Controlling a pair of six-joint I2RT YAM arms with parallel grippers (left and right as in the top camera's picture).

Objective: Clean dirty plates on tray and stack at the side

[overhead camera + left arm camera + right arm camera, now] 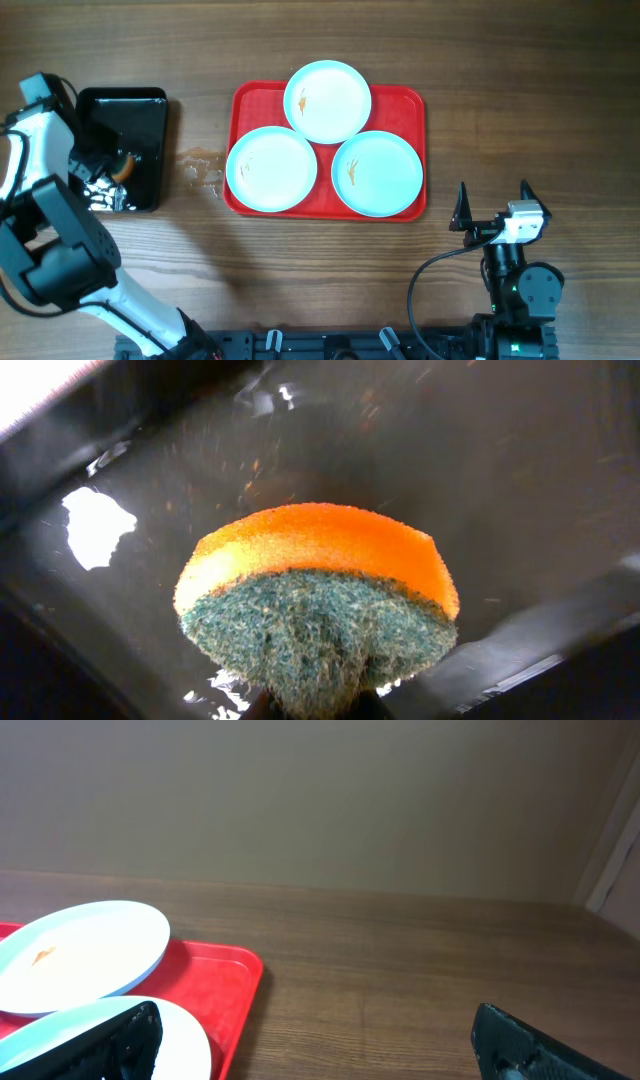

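Sponge (315,590) above wet black tray (145,120); wood-grain table (300,280) bears red tray (255,100).

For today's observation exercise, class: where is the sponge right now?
The sponge is pinched in the left claw over the black tray, at the table's left in the overhead view, left of the red tray.

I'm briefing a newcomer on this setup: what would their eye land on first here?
The bright red tray mid-table, carrying three pale-blue plates, at least two of them smeared with orange. Next, the orange-and-green sponge pinched in the left tool over the glossy black tray at the table's left. The right tool sits open on the near right, just off the red tray.
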